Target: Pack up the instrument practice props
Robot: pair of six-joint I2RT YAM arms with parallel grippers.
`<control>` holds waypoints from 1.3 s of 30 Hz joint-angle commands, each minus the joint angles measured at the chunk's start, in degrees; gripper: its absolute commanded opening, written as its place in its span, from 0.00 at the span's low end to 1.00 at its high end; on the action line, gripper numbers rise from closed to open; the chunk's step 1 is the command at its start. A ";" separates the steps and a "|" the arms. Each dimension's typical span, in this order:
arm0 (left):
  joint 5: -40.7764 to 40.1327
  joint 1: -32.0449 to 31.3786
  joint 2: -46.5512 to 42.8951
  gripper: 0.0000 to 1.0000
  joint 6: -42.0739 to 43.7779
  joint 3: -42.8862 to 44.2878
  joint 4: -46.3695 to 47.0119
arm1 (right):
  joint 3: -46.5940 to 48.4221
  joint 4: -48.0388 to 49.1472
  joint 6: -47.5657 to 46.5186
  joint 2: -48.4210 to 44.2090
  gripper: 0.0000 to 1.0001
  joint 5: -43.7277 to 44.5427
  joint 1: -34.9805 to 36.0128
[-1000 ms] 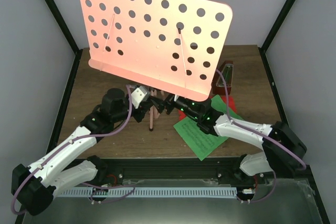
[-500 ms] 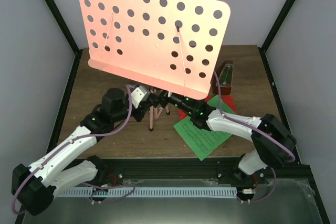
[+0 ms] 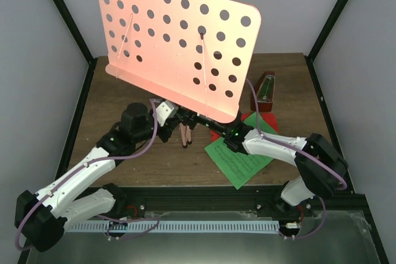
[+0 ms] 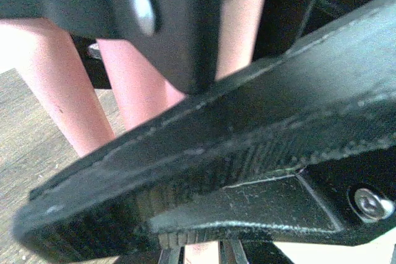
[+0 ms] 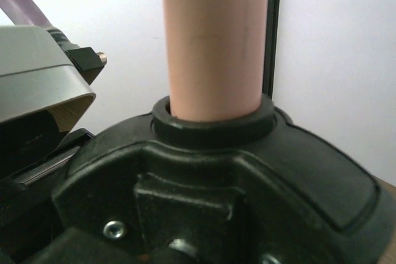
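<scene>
**benchrat:** From the overhead cam, the pink music stand (image 3: pixel 179 54) stands tilted over the middle of the table (image 3: pixel 291 97). Its hole-dotted desk is up high and its legs (image 3: pixel 184 137) are bunched together, pointing down at the wood. The left gripper (image 3: pixel 173 120) and right gripper (image 3: pixel 199 120) meet it just under the desk, one from each side. The green sheet (image 3: pixel 238 160) lies flat under the right arm with the red sheet (image 3: pixel 267 119) poking out beneath it. The metronome (image 3: pixel 265 91) sits just behind them, near the right edge.

**yam_fan:** ok but is either one actually holding it? From up there the desk hides the fingertips.

**benchrat:** The wrist cams help a bit. The left wrist is jammed in close: a dark finger (image 4: pixel 235 153) runs across the frame with the pink legs right behind it and wood grain in the corner. It looks clamped on the leg bundle to me. The right wrist only shows the pole (image 5: pixel 213 41) rising out of a black collar (image 5: pixel 213 129). Its own jaws aren't in the shot, so I can't tell if that one's open or closed.

**yam_fan:** and the room?

**benchrat:** Brown wood-grain top, plain white walls (image 3: pixel 37 60), black frame posts (image 3: pixel 67 17) in the corners.
</scene>
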 commanded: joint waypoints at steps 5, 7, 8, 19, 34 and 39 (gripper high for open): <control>1.71 -1.39 0.94 0.00 0.20 -1.09 -5.98 | 0.44 2.18 -3.09 -0.93 0.32 1.31 -0.17; 1.76 -1.83 0.64 0.00 0.34 -1.08 -5.96 | 0.51 2.60 -2.80 -1.27 0.25 1.31 -0.13; 1.74 -1.99 0.44 0.00 0.39 -1.10 -6.04 | 0.87 2.56 -2.41 -1.56 0.22 1.11 -0.11; 2.48 -4.87 -4.17 0.00 -9.48 4.19 -7.34 | 4.38 -0.17 7.14 -6.90 0.01 -6.45 -0.09; 9.46 -6.05 -9.85 0.00 -25.74 6.08 -11.60 | 0.93 -5.94 30.21 -11.00 0.01 -7.91 -0.17; 8.85 -6.01 -9.80 0.00 -32.31 4.59 -9.71 | 2.72 -10.87 34.09 -9.51 0.01 -7.79 -0.16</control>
